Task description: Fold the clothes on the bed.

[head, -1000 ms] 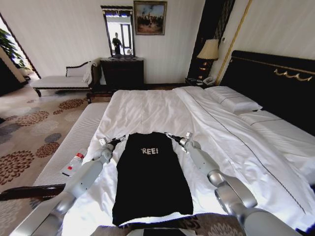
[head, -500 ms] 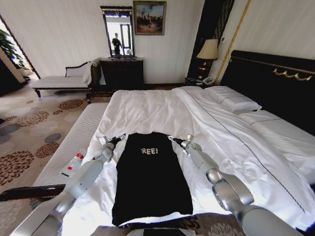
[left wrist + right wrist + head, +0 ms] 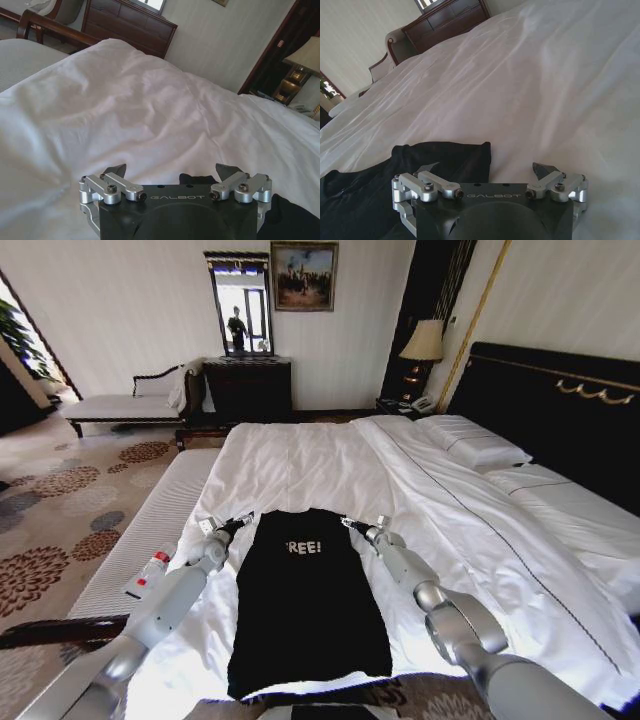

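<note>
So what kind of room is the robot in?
Probably a hotel bedroom. There is a very big bed with white covers and pillows, a bedside lamp, and a dresser with a mirror. A black T-shirt lies on the bed between the robot's two grippers.

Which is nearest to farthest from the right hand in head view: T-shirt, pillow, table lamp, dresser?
From the right hand:
1. T-shirt, right beside it on the bed.
2. Pillow, ahead, toward the headboard side.
3. Table lamp and dresser, both far by the back wall; too close to rank.
</note>
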Motion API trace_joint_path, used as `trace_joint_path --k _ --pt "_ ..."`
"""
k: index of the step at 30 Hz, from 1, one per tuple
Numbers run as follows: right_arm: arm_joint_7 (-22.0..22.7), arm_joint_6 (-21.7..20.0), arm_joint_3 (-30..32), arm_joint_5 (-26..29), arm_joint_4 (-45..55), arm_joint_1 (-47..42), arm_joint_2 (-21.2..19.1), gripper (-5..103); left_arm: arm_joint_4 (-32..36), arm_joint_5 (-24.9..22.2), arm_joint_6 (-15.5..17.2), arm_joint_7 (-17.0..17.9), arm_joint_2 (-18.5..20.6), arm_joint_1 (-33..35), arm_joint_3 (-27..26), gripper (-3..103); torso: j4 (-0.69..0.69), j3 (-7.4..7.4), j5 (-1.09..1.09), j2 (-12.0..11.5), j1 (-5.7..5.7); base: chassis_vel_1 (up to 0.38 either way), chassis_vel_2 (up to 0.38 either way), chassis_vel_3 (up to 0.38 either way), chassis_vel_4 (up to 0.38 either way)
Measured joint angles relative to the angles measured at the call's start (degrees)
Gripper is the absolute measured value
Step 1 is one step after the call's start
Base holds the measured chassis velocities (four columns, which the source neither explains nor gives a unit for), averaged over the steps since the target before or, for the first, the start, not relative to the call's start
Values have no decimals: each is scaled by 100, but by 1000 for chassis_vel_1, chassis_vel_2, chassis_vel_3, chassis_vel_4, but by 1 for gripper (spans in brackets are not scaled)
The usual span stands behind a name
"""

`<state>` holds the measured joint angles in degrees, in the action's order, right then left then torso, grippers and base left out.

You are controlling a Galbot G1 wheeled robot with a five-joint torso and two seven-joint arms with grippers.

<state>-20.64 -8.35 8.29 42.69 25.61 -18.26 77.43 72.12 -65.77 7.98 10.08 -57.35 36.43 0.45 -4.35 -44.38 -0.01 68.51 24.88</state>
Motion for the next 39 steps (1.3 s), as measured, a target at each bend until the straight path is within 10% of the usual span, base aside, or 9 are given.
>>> trace_joint_path --k 39 --pt "-59 340 -144 283 -207 -97 133 100 169 30 44 26 85 119 -13 100 0 -1 0 0 4 -37 35 34 -34"
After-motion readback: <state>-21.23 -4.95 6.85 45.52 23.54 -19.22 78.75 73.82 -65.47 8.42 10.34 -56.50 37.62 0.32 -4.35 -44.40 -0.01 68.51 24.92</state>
